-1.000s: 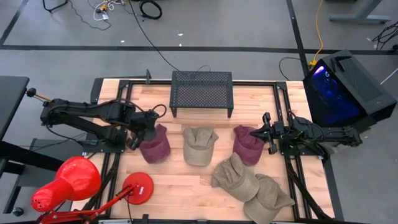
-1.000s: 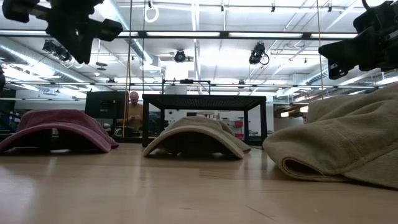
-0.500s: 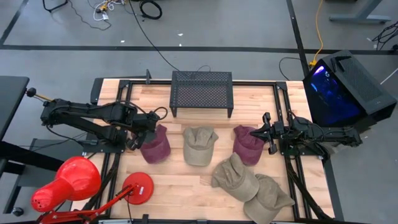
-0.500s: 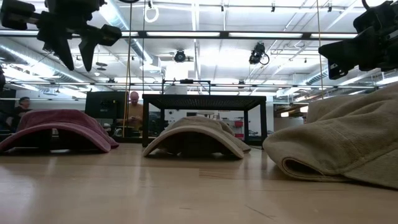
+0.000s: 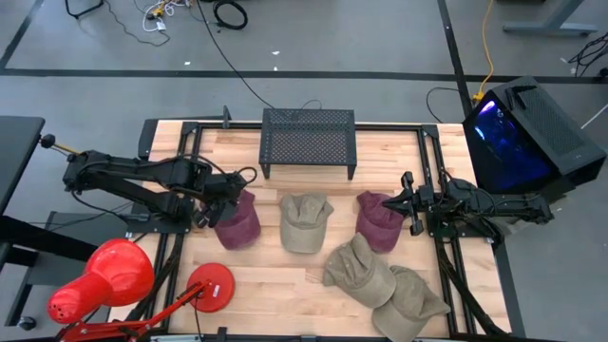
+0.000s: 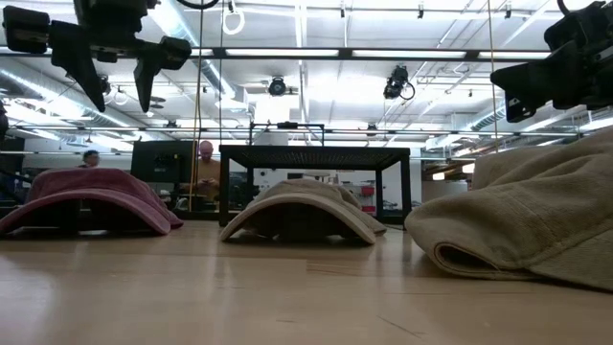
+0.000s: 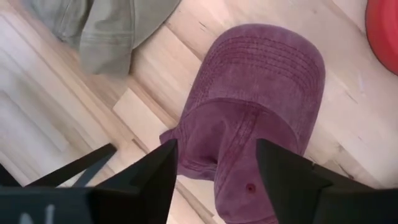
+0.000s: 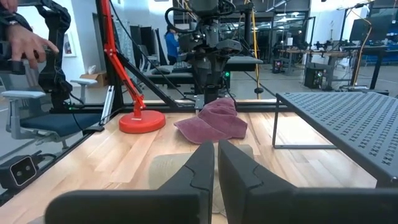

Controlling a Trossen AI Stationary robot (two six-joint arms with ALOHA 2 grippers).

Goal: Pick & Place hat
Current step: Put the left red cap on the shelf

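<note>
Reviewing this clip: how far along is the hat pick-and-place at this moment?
Nothing looks placed yet: the black mesh stand is bare, and all five caps lie on the table. In hand: the left gripper hovers open above the left maroon cap, holding nothing. The right gripper waits shut beside the right maroon cap. Left to do: grasp, lift and place.

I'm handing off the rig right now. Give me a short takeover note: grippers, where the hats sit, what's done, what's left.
Left gripper: open, raised above the left maroon hat, holding nothing.
Right gripper: shut, empty, waiting at the table's right side beside the right maroon hat.
Hats: all five lie on the table; a tan hat sits between the maroon ones, two more tan hats nearer the front right.
The black mesh stand at the back holds nothing.
Done: no hat is held.
Left: grasp a hat and place it.
</note>
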